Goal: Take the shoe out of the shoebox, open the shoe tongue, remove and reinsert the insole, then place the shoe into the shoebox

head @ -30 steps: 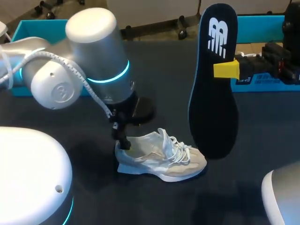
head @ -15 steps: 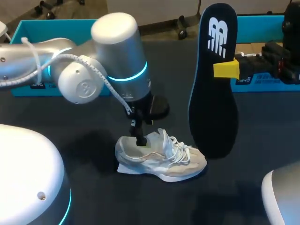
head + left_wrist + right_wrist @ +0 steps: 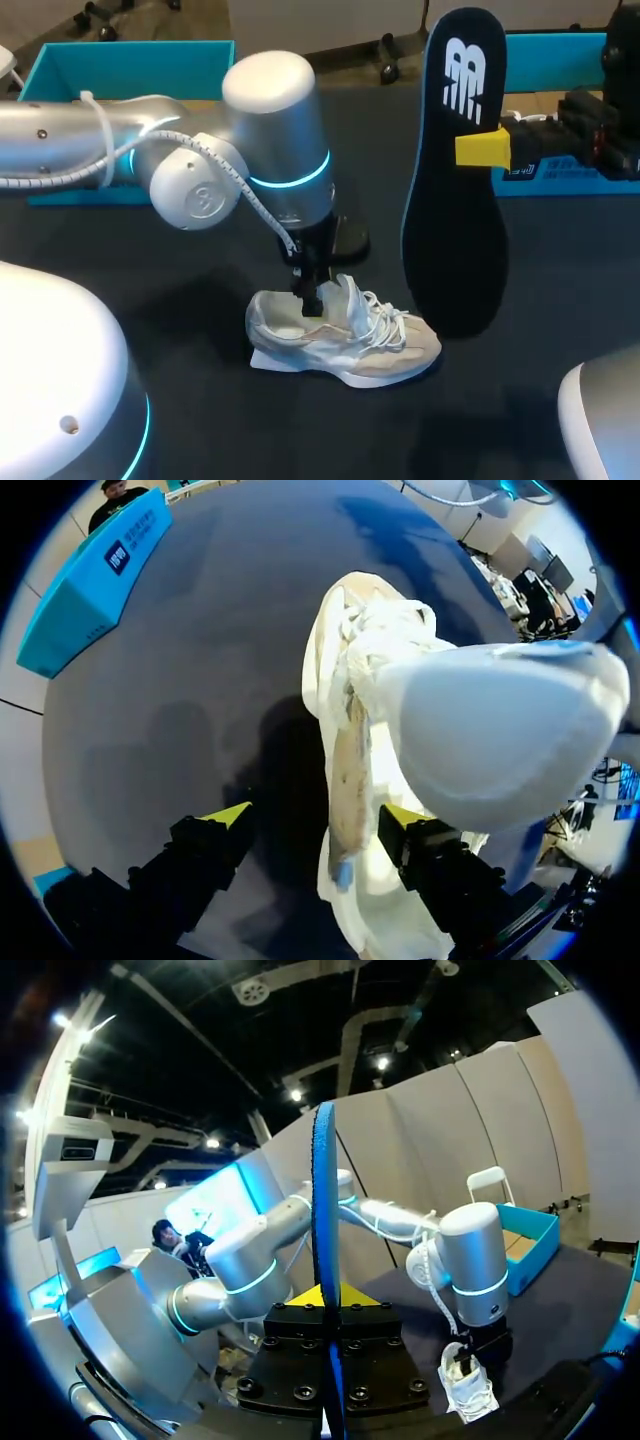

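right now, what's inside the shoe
One finger of the left gripper sits inside the shoe. The insole is out, upright in the right gripper. The toe end is hidden under the laces.

You can see only one fingertip of your left gripper [image 3: 311,296] in the head view: the shoe [image 3: 350,342] hides the other. The insole [image 3: 455,235] hides one finger of your right gripper [image 3: 483,148], and the frame's right edge cuts its arm. Your left arm [image 3: 270,130] covers part of the shoebox [image 3: 125,68] at upper left.
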### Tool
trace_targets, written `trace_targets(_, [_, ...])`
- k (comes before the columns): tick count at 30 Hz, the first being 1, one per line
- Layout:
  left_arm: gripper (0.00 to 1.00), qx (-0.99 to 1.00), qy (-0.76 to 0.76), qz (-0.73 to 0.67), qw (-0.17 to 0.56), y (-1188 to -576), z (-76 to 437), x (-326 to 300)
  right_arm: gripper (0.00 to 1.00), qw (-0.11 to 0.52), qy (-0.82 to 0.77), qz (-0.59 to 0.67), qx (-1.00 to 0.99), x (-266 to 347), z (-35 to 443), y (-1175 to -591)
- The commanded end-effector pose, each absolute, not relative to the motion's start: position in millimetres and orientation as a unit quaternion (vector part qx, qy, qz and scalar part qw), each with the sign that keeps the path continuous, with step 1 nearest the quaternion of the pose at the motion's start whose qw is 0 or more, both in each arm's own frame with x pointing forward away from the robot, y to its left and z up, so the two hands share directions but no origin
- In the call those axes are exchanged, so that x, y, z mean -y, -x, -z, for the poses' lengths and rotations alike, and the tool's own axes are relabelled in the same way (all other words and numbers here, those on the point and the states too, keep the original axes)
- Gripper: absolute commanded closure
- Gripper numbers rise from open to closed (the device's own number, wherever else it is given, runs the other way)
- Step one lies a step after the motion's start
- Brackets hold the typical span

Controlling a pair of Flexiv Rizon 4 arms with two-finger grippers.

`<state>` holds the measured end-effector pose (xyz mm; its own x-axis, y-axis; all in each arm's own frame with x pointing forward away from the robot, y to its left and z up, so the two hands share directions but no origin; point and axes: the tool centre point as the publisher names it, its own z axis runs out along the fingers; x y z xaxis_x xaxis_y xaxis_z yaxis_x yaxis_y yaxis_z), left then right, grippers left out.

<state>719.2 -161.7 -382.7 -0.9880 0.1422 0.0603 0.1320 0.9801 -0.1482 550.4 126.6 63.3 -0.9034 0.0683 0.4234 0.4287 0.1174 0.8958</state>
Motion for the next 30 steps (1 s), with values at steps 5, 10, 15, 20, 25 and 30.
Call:
trace_targets(5, [0.51, 0.995, 0.065, -0.069, 0.035, -718.3, 390.8, 164.7, 1.00, 0.143, 0.168, 0.640, 0.736, -129.5, -65.4, -554.8])
trace_targets(10, [1.00, 0.994, 0.075, -0.064, 0.036, -715.3, 394.0, 165.3, 1.00, 0.143, 0.168, 0.640, 0.736, -129.5, -65.4, -554.8])
trace_targets(15, [1.00, 0.994, 0.081, -0.061, 0.040, -713.6, 396.9, 163.5, 1.00, 0.143, 0.168, 0.640, 0.736, -129.5, -65.4, -554.8])
trace_targets(20, [1.00, 0.992, 0.092, -0.066, 0.048, -712.6, 390.5, 160.0, 1.00, 0.143, 0.168, 0.640, 0.736, -129.5, -65.4, -554.8])
trace_targets(25, [1.00, 0.987, 0.134, -0.080, 0.042, -706.9, 370.7, 156.5, 1.00, 0.143, 0.168, 0.640, 0.736, -129.5, -65.4, -554.8])
trace_targets(30, [1.00, 0.977, 0.197, -0.072, 0.023, -700.3, 354.2, 154.0, 1.00, 0.143, 0.168, 0.640, 0.736, -129.5, -65.4, -554.8])
